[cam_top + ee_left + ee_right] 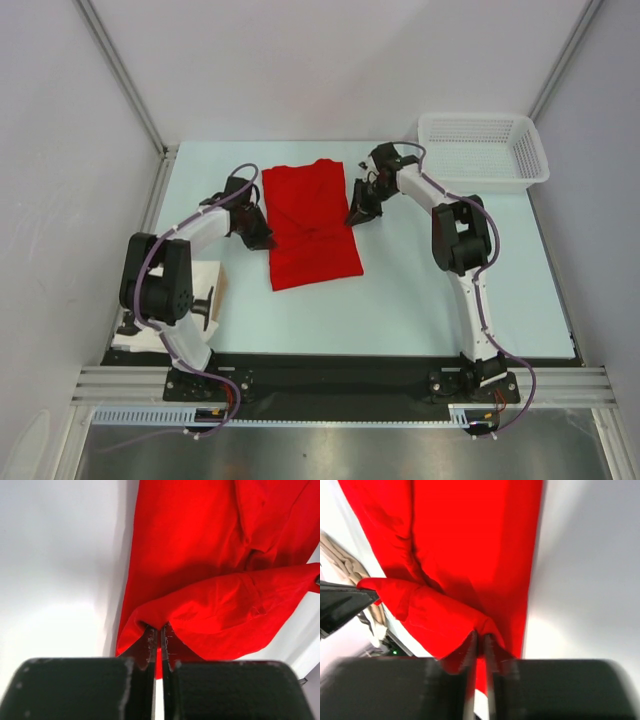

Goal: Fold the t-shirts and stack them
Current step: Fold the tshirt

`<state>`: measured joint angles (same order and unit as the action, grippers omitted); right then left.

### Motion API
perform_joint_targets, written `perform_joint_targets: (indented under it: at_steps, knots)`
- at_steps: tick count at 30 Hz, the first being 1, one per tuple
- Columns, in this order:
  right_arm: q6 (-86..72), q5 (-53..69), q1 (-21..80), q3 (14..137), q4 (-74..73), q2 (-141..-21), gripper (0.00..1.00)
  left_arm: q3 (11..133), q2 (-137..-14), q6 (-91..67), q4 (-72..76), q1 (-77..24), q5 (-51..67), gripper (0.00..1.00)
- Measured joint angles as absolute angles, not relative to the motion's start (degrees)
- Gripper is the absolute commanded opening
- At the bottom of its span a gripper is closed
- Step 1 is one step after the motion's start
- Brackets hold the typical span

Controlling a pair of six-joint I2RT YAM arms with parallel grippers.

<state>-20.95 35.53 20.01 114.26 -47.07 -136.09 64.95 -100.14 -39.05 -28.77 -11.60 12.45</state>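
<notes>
Plain bright red, no print or pattern, across the t-shirt (312, 225) at mid-table, darker red in its creases. Pale mint on the table (430, 300). White, in an open grid mesh, on the basket (483, 150) at 2 o'clock. Black on the left gripper (262, 240) and the right gripper (357, 215). White on the arm links (472, 310), black at the joints (160, 280), mauve along the cables (238, 400). Beige on a cloth (212, 285) at 8 o'clock. Black on the strip (340, 375) at 6 o'clock, dull silver on the metal sheet (330, 450) below. Off-white on the walls (300, 70).
</notes>
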Motion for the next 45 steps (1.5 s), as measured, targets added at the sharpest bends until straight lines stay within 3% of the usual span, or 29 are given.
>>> perform_joint_targets:
  at_steps: [4,5,9,10,15,19,24,26,28,30,31,33,40,45]
  knots:
    - [-20.93,35.62,19.97,118.17,-48.01,-138.02,0.37,65.28,-100.86,-39.48,-28.56,-11.18,12.21,0.33]
    - [-20.99,35.20,19.92,119.70,-48.73,-138.76,0.40,65.34,-100.84,-39.48,-28.60,-11.03,12.05,0.45]
    - [-20.05,28.93,19.88,127.87,-54.92,-141.10,0.63,66.06,-99.37,-38.79,-29.26,-10.72,9.45,0.61]
    - [-19.42,26.96,20.05,128.16,-55.90,-140.31,0.65,66.06,-97.93,-38.44,-29.52,-10.70,8.62,0.65]
    - [-15.44,13.56,22.59,113.06,-55.57,-127.13,0.67,64.90,-84.33,-36.38,-29.10,-10.63,6.68,0.61]
    - [-14.72,9.45,29.19,103.59,-54.02,-118.21,0.65,59.92,-73.80,-35.90,-25.28,-10.63,9.76,0.58]
    - [-16.78,12.45,34.37,100.40,-47.88,-117.38,0.66,53.10,-75.90,-35.92,-23.14,-11.25,14.96,0.61]
    - [-17.30,15.18,33.19,96.62,-45.71,-117.16,0.65,50.76,-78.06,-35.90,-23.77,-12.05,15.38,0.57]
    - [-17.30,18.70,30.81,91.48,-43.88,-116.75,0.49,48.12,-78.02,-36.03,-24.03,-12.91,16.21,0.42]
    - [-17.41,23.35,28.64,85.89,-40.71,-115.87,0.23,45.04,-77.60,-36.47,-20.64,-13.56,18.85,0.31]
    - [-17.82,25.61,27.62,83.40,-39.20,-115.50,0.19,43.72,-77.73,-37.41,-18.65,-13.74,20.56,0.23]
    - [-19.31,30.20,26.70,80.86,-36.97,-115.42,0.09,41.19,-79.35,-39.79,-13.13,-14.26,24.38,0.20]
    - [-23.35,43.77,29.43,80.68,-28.93,-116.22,0.03,39.92,-90.00,-44.10,-2.28,-17.41,32.18,0.15]
    - [-24.82,51.40,31.33,84.01,-27.40,-120.18,0.02,42.17,-93.91,-43.90,-4.16,-17.50,32.60,0.12]
